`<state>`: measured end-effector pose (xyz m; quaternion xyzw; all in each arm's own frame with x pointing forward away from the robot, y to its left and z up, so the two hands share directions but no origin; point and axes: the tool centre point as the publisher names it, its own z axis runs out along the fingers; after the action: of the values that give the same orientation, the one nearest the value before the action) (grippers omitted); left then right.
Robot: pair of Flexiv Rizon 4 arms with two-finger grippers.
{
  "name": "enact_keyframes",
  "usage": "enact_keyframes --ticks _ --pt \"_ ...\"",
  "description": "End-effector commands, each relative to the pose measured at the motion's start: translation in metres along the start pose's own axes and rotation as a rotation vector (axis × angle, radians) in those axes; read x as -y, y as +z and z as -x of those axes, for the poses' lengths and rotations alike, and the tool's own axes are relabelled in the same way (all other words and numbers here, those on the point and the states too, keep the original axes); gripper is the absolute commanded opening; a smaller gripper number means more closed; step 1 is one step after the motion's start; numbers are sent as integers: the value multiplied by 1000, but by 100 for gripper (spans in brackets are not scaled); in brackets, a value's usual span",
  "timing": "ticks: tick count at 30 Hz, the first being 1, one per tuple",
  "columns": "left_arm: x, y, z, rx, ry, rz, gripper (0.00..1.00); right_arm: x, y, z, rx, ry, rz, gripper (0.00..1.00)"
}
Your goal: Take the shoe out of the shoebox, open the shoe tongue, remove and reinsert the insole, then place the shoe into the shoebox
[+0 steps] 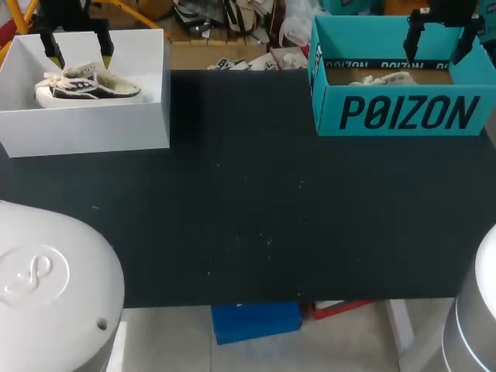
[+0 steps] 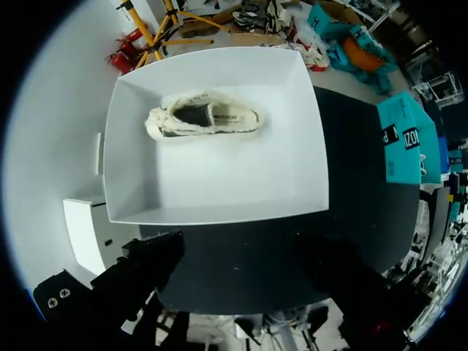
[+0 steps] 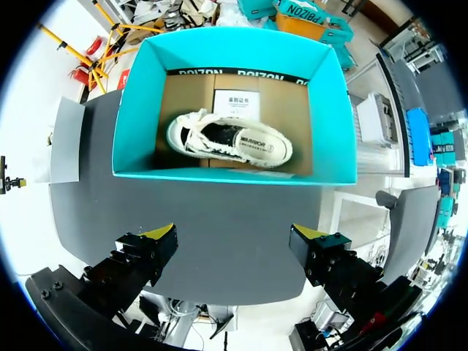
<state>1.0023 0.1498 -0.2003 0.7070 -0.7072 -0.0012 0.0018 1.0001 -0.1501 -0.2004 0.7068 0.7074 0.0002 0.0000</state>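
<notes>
Before going down for the lift, table (image 1: 248, 217): dark top, one box at each far corner, well apart.
Teal shoebox (image 1: 403, 112): far right, lid off; keep the descent inside its walls and clear of the rim.
White box (image 1: 147, 116): far left, open-topped; same care at its walls.
Right gripper (image 1: 438, 39): hovering over the teal shoebox, fingers spread wide, holding nothing.
Left gripper (image 1: 80, 50): over the white box, likewise spread and empty. Tips hard to make out in the left wrist view, so judged from the head view.
Pale shoe (image 3: 228, 137): sole-down on the teal shoebox's cardboard floor, ahead of the open fingers. Probably best straddled across its width at the collar, then raised straight up.
Fleecy shoe (image 1: 85, 84): inside the white box, toward its far wall.
Laces (image 3: 191, 130): loose; avoid pinching these alone, likely to slip.
</notes>
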Motion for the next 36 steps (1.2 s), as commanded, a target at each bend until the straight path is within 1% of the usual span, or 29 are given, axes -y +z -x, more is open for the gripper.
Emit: enact_keyframes --ticks 1,3,7,10,11,13,15,17,19,21,24,25,26,28,29,30,32,36 --pt "0 0 0 0 0 0 100 0 0 0 0 0 0 100" --pt "1 1 4 -13 48 -6 100 0 0 0 0 0 0 100" --pt "2 4 11 1 111 41 100 0 0 0 0 0 0 100" --pt "4 7 17 5 198 76 100 0 0 0 0 0 0 100" --pt "5 7 18 3 247 83 100 0 0 0 0 0 0 100" --pt "8 9 21 35 325 106 100 0 0 0 0 0 0 100" --pt "11 9 24 37 429 106 100 0 0 0 0 0 0 100" --pt "15 10 27 79 544 103 100 0 0 0 0 0 0 100" --pt "19 12 31 89 666 101 100 0 0 0 0 0 0 100" --pt "24 14 36 105 768 86 100 0 0 0 0 0 0 100" --pt "31 14 42 119 962 38 100 0 0 0 0 0 0 100" --pt "32 14 44 105 1041 11 100 0 0 0 0 0 0 100" --pt "34 14 46 70 1073 4 100 0 0 0 0 0 0 100" --pt "40 15 51 55 1153 -37 100 0 0 0 0 0 0 100" --pt "44 16 53 45 1178 -45 100 0 0 0 0 0 0 100" --pt "48 18 56 36 1198 -68 100 0 0 0 0 0 0 100" --pt "58 18 60 28 1193 -89 100 0 0 0 0 0 0 100" --pt "58 18 60 28 1193 -89 100 0 0 0 0 0 0 100"
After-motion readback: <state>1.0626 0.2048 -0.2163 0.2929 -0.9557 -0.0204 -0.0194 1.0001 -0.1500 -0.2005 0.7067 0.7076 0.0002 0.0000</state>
